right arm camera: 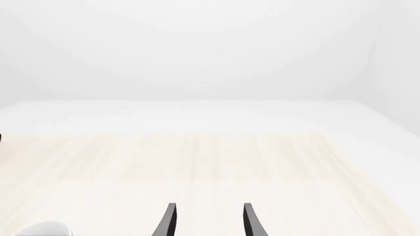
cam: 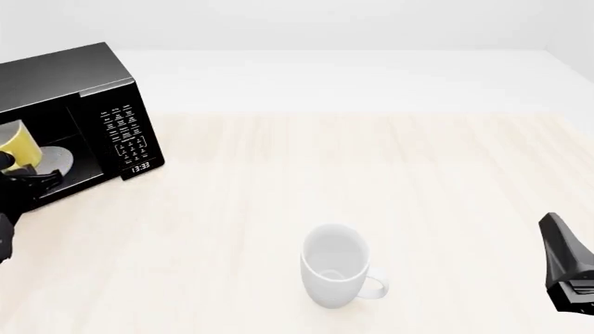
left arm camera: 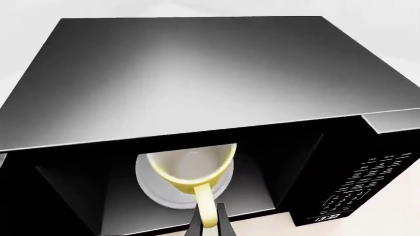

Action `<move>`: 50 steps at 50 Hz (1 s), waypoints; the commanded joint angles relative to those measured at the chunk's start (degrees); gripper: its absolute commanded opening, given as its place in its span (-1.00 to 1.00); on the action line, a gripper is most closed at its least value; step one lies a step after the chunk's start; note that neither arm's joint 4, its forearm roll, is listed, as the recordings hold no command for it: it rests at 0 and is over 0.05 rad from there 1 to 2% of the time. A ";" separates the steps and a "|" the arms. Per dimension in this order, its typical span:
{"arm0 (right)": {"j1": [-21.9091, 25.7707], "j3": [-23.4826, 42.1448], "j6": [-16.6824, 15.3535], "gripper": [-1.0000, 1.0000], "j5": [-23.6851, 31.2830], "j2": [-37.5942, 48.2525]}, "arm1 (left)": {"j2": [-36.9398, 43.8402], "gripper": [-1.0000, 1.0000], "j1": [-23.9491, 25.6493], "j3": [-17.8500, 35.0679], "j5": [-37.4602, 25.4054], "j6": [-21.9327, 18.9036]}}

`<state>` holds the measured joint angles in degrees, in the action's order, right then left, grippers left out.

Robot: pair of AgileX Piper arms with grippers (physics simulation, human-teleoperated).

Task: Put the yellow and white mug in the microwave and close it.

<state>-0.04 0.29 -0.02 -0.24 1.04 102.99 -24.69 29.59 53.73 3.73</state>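
Pale wood tabletop (cam: 390, 181) runs wide under a blank white backdrop, with the black microwave (cam: 65, 83) standing at its far left, cavity open toward the arms. Its keypad panel (cam: 128, 136) and clock display face forward; the door itself is not visible in any view, presumably swung out past the left edge of the front view.

Inside the cavity, the yellow and white mug (left arm camera: 190, 167) sits over the white round plate (left arm camera: 147, 189), upright with its white inside showing. The left gripper (left arm camera: 208, 221) has its fingers pinched together on the mug's yellow loop handle (left arm camera: 204, 204), which points back out toward the opening (a handle grip lets the arm reach in without the fingers crowding the low ceiling). Whether the mug's base already rests on the plate or hangs just above it cannot be told.

A larger white mug (cam: 334, 268) stands well apart mid-table, not part of the job. The right gripper (right arm camera: 206, 221) waits over bare table at the right, fingers spread and holding nothing, likely kept clear of the working arm.
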 commanded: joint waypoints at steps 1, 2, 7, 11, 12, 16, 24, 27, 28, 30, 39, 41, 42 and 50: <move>0.06 -0.05 0.00 1.00 0.01 -0.09 | 1.30 -1.00 -2.00 1.58 0.48 -1.64; 0.06 -0.05 -0.03 1.00 0.03 -0.12 | 1.64 -1.00 -2.19 1.81 0.43 -1.62; 0.08 -0.05 -0.04 1.00 0.02 -0.11 | 2.82 -1.00 -2.71 2.72 0.49 -2.52; 0.08 -0.05 -0.02 1.00 0.02 -0.11 | 4.00 -1.00 -3.02 4.26 -0.20 -2.41; 0.07 -0.05 0.00 1.00 0.01 -0.08 | 4.08 -1.00 -3.01 4.37 -0.16 -2.59; 0.07 -0.05 0.02 1.00 0.01 -0.09 | 5.41 -1.00 -3.09 5.41 -0.23 -2.65; 0.06 -0.05 -0.02 1.00 0.02 -0.10 | 6.75 -1.00 -2.78 6.65 -0.47 -2.50; 0.06 -0.05 0.01 1.00 0.02 -0.11 | 7.15 -1.00 -2.72 7.15 -0.63 -2.37; 0.07 -0.05 0.01 1.00 0.02 -0.10 | 7.52 -1.00 -2.51 7.35 -0.68 -2.09; 0.07 -0.05 0.01 1.00 0.01 -0.09 | 8.02 -1.00 -2.54 7.56 -0.58 -2.11; 0.07 -0.05 -0.04 1.00 0.03 -0.15 | 9.33 -1.00 -2.78 7.32 -0.34 -2.47; 0.14 -0.06 -0.05 1.00 -0.02 -0.02 | 9.17 -1.00 -2.84 7.32 -0.48 -2.65; 0.14 -0.06 -0.02 1.00 -0.04 0.03 | 9.25 -1.00 -2.80 7.34 -0.45 -2.55; 0.16 -0.06 -0.04 1.00 -0.04 0.02 | 10.22 -1.00 -2.75 7.60 -0.78 -2.48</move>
<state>0.02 0.28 -0.05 -0.28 1.10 112.17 -26.66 37.02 52.83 0.93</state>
